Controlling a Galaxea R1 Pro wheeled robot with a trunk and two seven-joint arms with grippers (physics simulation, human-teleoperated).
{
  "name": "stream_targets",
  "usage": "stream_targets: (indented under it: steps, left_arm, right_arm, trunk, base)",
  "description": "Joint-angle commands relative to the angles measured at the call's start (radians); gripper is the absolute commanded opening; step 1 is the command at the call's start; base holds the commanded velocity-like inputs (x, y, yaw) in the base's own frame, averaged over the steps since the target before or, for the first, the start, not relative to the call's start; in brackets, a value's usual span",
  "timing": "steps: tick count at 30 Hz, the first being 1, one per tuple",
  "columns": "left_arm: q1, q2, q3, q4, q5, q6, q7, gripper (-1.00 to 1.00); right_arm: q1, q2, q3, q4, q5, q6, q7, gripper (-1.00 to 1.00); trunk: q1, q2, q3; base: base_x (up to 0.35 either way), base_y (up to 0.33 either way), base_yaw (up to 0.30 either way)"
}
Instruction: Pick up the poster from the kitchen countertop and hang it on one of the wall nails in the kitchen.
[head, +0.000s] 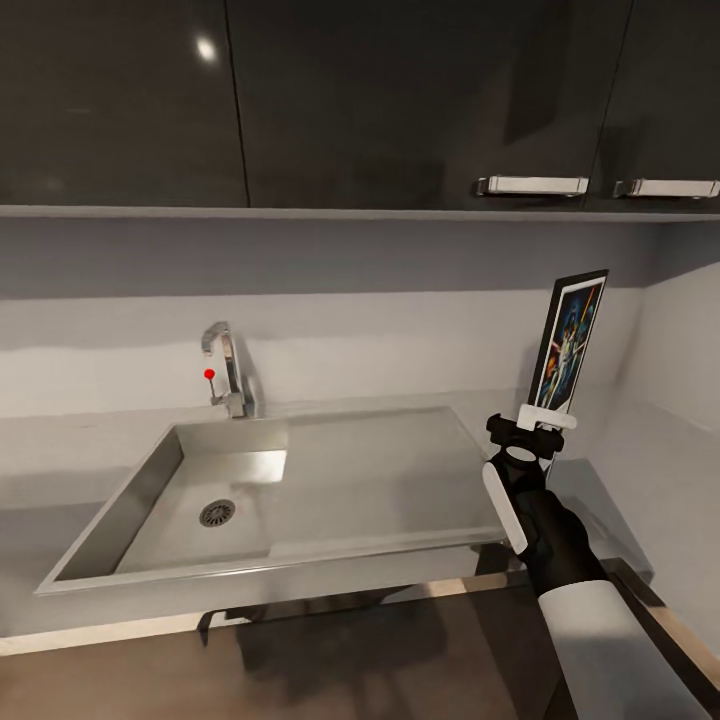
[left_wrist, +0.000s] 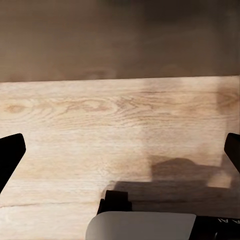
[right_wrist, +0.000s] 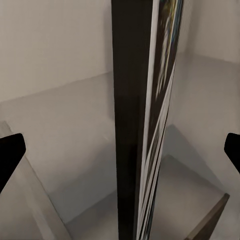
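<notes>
The poster (head: 570, 345) stands upright on edge at the back right of the pale grey kitchen countertop (head: 70, 450), close to the wall corner. Its lower end is hidden behind my right gripper (head: 545, 420). In the right wrist view the poster (right_wrist: 142, 125) is edge-on between the two dark fingertips (right_wrist: 11, 155), which stand wide apart and clear of it, so that gripper is open around the poster. My left gripper (left_wrist: 120, 150) is open and empty over a wooden floor (left_wrist: 100, 115). The wall nails are out of view.
A steel sink (head: 215, 490) with a drain and a chrome tap (head: 228, 370) takes up the countertop's left and middle. Dark wall cabinets (head: 350, 100) with metal handles hang overhead. The side wall (head: 690, 380) stands just right of the poster.
</notes>
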Motion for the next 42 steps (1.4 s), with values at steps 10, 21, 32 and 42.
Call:
stream_targets:
  steps: [10, 21, 32, 42]
  left_arm:
    - [0.0, 0.0, 0.001, -0.002, 0.001, -0.001, 0.0, 1.0]
    - [0.0, 0.0, 0.001, -0.002, 0.0, -0.001, 0.0, 1.0]
    - [0.0, 0.0, 0.001, -0.002, 0.001, -0.001, 0.0, 1.0]
    - [0.0, 0.0, 0.001, -0.002, 0.001, -0.001, 0.0, 1.0]
  right_arm:
    - [-0.001, 0.0, 0.001, -0.001, -0.005, 0.005, -0.007, 1.0]
    - [-0.001, 0.0, 0.002, -0.002, -0.005, 0.004, -0.007, 1.0]
    - [0.006, 0.003, 0.005, 0.025, -0.005, -0.049, -0.007, 1.0]
    - [0.01, 0.003, 0.005, 0.066, -0.006, -0.081, -0.006, 1.0]
  trunk:
    - [0.0, -0.001, -0.001]
    - [0.0, -0.001, -0.001]
    - [0.0, -0.001, -0.001]
    - [0.0, -0.001, -0.001]
  base:
    - [0.043, -0.029, 0.0]
    - [0.005, -0.004, 0.0]
    - [0.0, 0.0, 0.0]
    - [0.0, 0.0, 0.0]
